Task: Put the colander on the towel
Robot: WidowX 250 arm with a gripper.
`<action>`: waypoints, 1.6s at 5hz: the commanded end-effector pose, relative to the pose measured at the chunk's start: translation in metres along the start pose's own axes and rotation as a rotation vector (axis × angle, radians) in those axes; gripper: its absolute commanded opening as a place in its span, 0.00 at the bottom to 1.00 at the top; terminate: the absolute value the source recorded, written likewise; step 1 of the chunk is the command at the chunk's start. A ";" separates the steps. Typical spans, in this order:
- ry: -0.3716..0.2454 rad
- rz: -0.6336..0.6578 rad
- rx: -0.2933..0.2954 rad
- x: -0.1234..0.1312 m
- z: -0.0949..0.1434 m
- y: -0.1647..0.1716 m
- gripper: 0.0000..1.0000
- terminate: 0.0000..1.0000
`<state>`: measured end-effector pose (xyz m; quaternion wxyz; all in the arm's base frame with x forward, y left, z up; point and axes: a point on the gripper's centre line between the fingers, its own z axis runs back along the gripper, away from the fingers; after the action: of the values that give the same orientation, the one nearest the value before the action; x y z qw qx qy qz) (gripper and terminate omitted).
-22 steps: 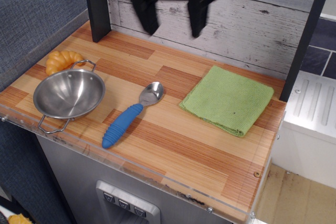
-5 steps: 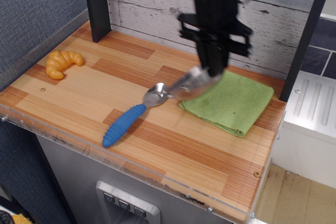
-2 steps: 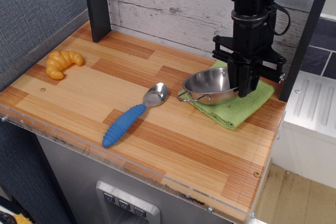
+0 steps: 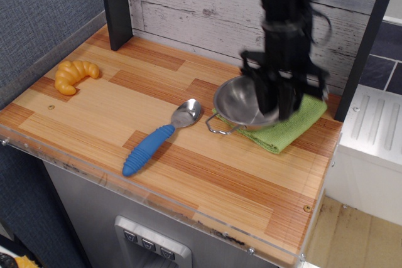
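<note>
The shiny steel colander [image 4: 237,101] sits low over the left part of the light-green towel [image 4: 294,125], tilted a little. Its near wire handle [image 4: 217,127] hangs past the towel's edge over the wood. My gripper [image 4: 275,101] comes straight down from above, blurred by motion, with its dark fingers [image 4: 263,97] closed over the colander's right rim. The arm hides the far side of the colander and the towel's back part.
A blue-handled metal spoon [image 4: 149,147] lies just left of the colander. An orange toy croissant [image 4: 73,74] lies far left. A dark post [image 4: 116,5] stands at the back left, another [image 4: 367,39] at the right. The clear counter edge [image 4: 188,211] runs along the front.
The colander went from the counter's left side across to the towel in my gripper. In the last half second gripper and colander shifted a little left and toward the front.
</note>
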<state>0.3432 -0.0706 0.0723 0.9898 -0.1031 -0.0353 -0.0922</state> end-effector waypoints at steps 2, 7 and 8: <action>-0.219 0.311 0.050 -0.079 0.098 0.093 1.00 0.00; -0.193 0.166 0.214 -0.082 0.093 0.104 1.00 0.00; -0.182 0.162 0.220 -0.082 0.092 0.103 1.00 0.00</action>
<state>0.2874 0.0636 0.1220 0.9941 -0.0097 -0.1074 0.0064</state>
